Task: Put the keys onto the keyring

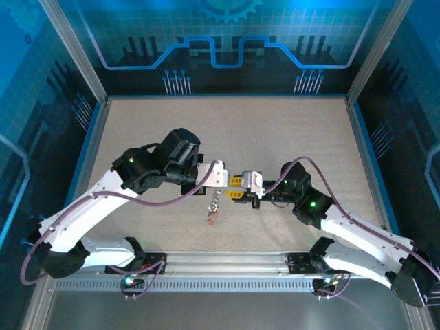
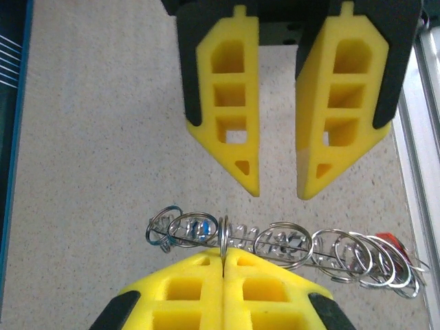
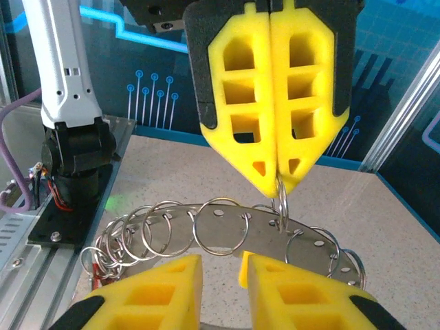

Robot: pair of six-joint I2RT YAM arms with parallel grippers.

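My left gripper (image 2: 223, 253) is shut on one small split ring of the keyring (image 2: 289, 242), a silvery perforated band carrying several wire rings. The keyring hangs above the table below that gripper (image 1: 220, 175). A blue key head (image 2: 199, 225) shows among the rings at one end, and a red key (image 1: 212, 219) dangles at the low end. My right gripper (image 3: 221, 265) is open, facing the left one (image 3: 277, 180) just in front of the band (image 3: 227, 234), with nothing clearly between its fingers. No yellow key is visible.
The speckled beige tabletop (image 1: 227, 130) is walled by blue panels at the back and sides. An aluminium rail (image 1: 227, 261) with both arm bases runs along the near edge. The two arms meet near the table's front middle.
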